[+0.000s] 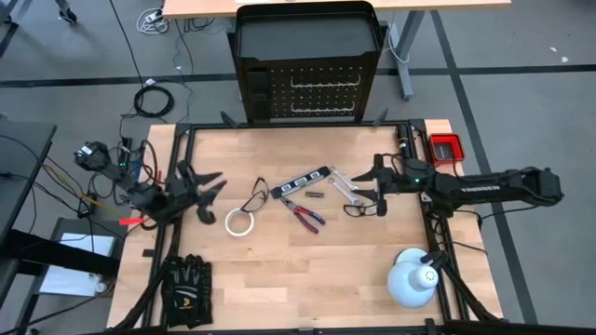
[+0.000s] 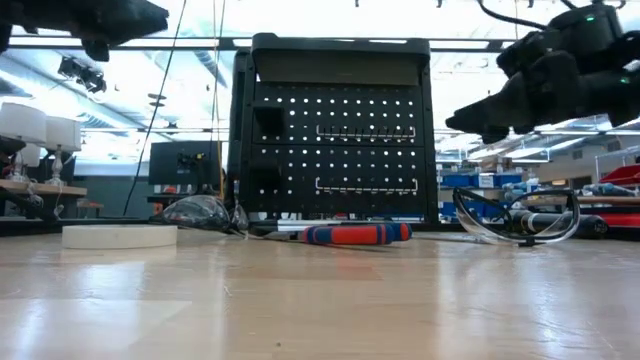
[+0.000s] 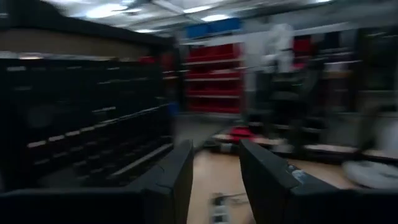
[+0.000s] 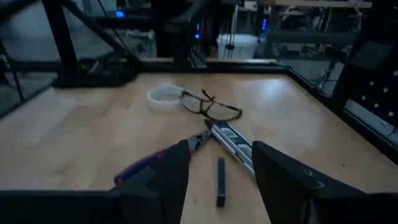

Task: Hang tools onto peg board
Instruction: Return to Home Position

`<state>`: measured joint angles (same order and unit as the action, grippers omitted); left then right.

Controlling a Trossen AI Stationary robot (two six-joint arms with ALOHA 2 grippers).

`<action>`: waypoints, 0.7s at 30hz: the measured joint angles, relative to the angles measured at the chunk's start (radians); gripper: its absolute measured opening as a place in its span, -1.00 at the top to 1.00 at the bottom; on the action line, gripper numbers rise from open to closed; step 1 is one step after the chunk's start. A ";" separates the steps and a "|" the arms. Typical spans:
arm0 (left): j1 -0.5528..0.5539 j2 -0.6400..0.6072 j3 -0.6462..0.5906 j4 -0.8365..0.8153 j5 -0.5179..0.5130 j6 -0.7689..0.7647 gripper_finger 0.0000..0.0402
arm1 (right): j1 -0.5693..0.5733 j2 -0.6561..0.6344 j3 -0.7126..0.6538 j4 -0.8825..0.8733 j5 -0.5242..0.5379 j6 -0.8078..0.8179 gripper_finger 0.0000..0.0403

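Across the middle, a pale wood table [image 1: 279, 270] framed in black rails; grey floor and loose cables all round, and, seen from table height, a bright hall of desks and shelving behind. At far left, left gripper [image 1: 212, 186], raised off the boards, fingers partly open, holding nothing. Near the front edge, black gloves [image 1: 186, 284]. Next, tape roll [image 1: 240, 221] lying flat, glasses [image 1: 256, 194] just beside it toward the back. At centre, level [image 1: 303, 180] lying slantwise, long axis running front-left to back-right; pliers [image 1: 305, 214] just in front of it, nose pointing back-left, handles front-right; a small dark piece [image 1: 315, 196] between the two. Then wrenches [image 1: 346, 186], slanted the opposite way, close to the level's right end. Next, second glasses [image 1: 365, 208] just beside right gripper [image 1: 372, 182], fingers about half open and empty, aimed left toward the tools. Beyond the back edge, peg board [image 1: 321, 93], upright, facing the table. Farther right, red box [image 1: 445, 147] at the back corner, lamp [image 1: 413, 277] near the front. From table height, gloves and lamp out of sight, though plain from above; from that same low view alone, both grippers hanging well clear of the wood.
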<state>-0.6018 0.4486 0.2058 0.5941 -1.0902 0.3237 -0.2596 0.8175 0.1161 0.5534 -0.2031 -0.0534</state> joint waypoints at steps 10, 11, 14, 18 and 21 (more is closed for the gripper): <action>-0.136 -0.112 0.000 -0.398 0.247 -0.195 0.52 | 0.000 -0.230 -0.109 -0.051 -0.101 0.192 0.32; -0.151 -0.115 0.000 -0.426 0.271 -0.213 0.56 | 0.000 -0.250 -0.109 -0.067 -0.117 0.212 0.37; -0.199 -0.125 0.000 -0.489 0.341 -0.249 0.74 | 0.000 -0.298 -0.109 -0.085 -0.185 0.239 0.60; -0.255 -0.143 0.000 -0.572 0.439 -0.297 0.96 | 0.000 -0.345 -0.109 -0.122 -0.278 0.246 0.94; -0.292 -0.165 0.000 -0.608 0.548 -0.319 0.98 | 0.000 -0.362 -0.109 -0.155 -0.295 0.318 0.90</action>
<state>-0.8941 0.2831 0.2054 -0.0136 -0.5423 0.0045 -0.2596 0.4550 0.0067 0.3982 -0.4980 0.2647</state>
